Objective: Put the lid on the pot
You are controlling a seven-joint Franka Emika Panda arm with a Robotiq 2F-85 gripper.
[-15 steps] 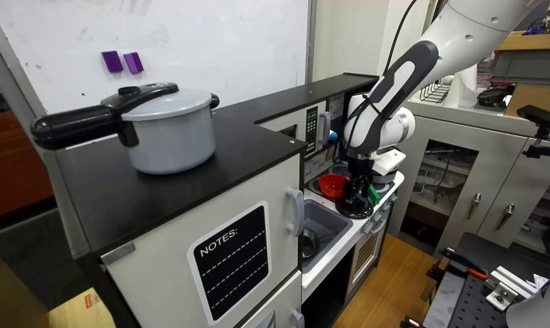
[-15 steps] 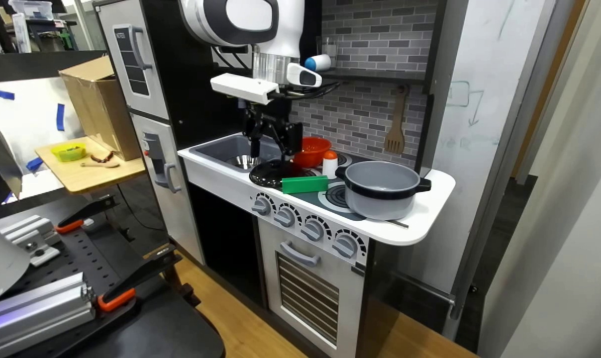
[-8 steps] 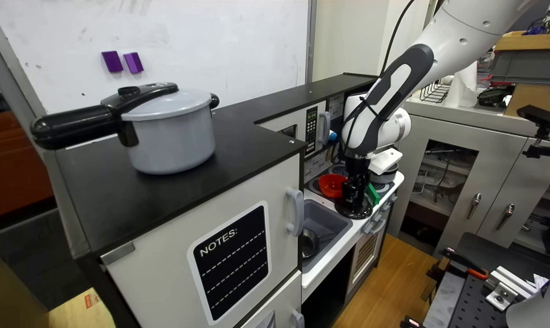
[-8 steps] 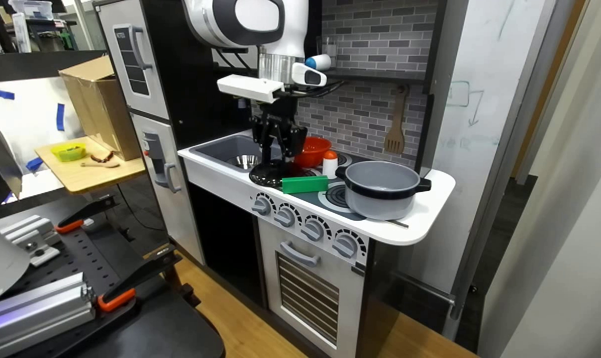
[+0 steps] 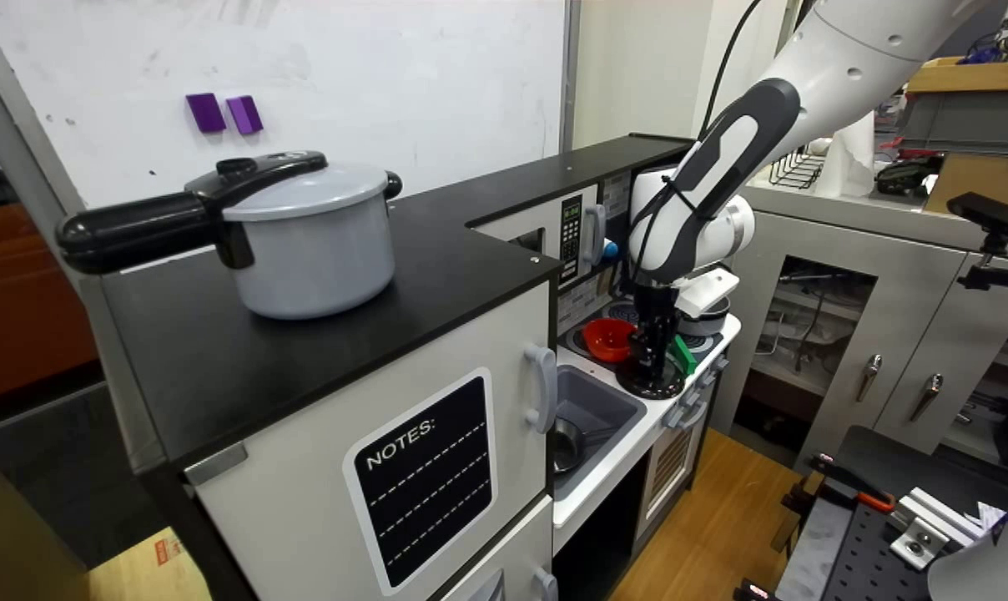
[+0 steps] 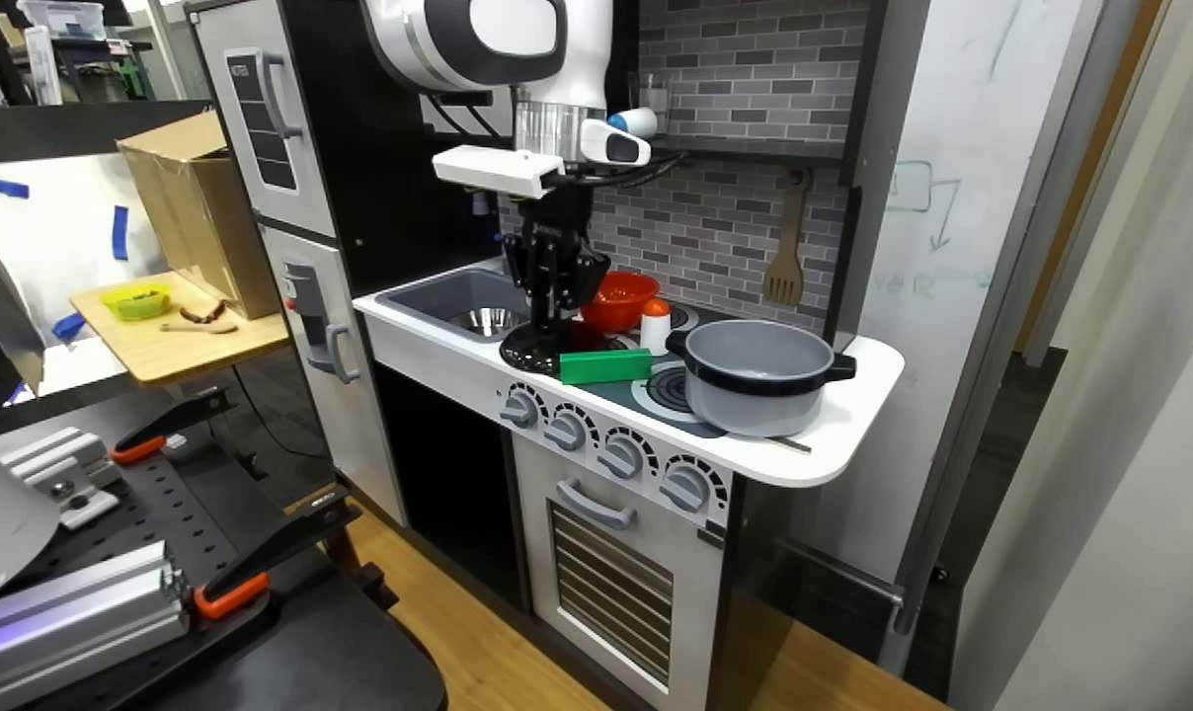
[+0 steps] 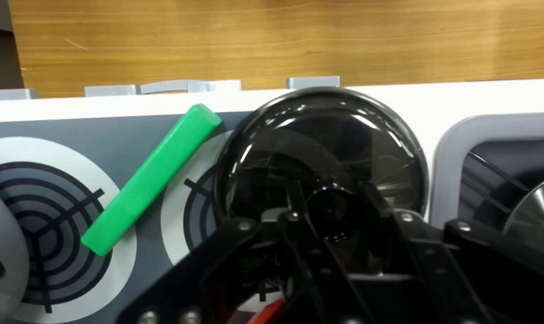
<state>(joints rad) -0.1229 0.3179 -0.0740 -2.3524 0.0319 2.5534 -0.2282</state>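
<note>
A shiny black lid (image 7: 272, 135) lies knob-up on the counter between the burners and the sink; it also shows in an exterior view (image 6: 529, 351). My gripper (image 7: 333, 195) points straight down over it, with a finger on either side of the round knob (image 7: 329, 209), shut on it. In an exterior view the gripper (image 6: 551, 318) is low over the lid, which looks flat. The grey pot (image 6: 755, 405), with black rim and side handles, stands uncovered at the stove's far end. Part of it (image 7: 6, 225) enters the wrist view at the left edge.
A green block (image 6: 604, 366) lies between lid and pot. Behind are a red bowl (image 6: 618, 304) and a white shaker (image 6: 655, 334) with orange top. The sink (image 6: 409, 301) holds a metal pan (image 6: 488, 320). A lidded long-handled pot (image 5: 312, 250) tops the black cabinet.
The fingers have gone from open to shut around the lid's knob. My gripper has shifted slightly toward the stove's pot end, and the lid has slid a little the same way.
</note>
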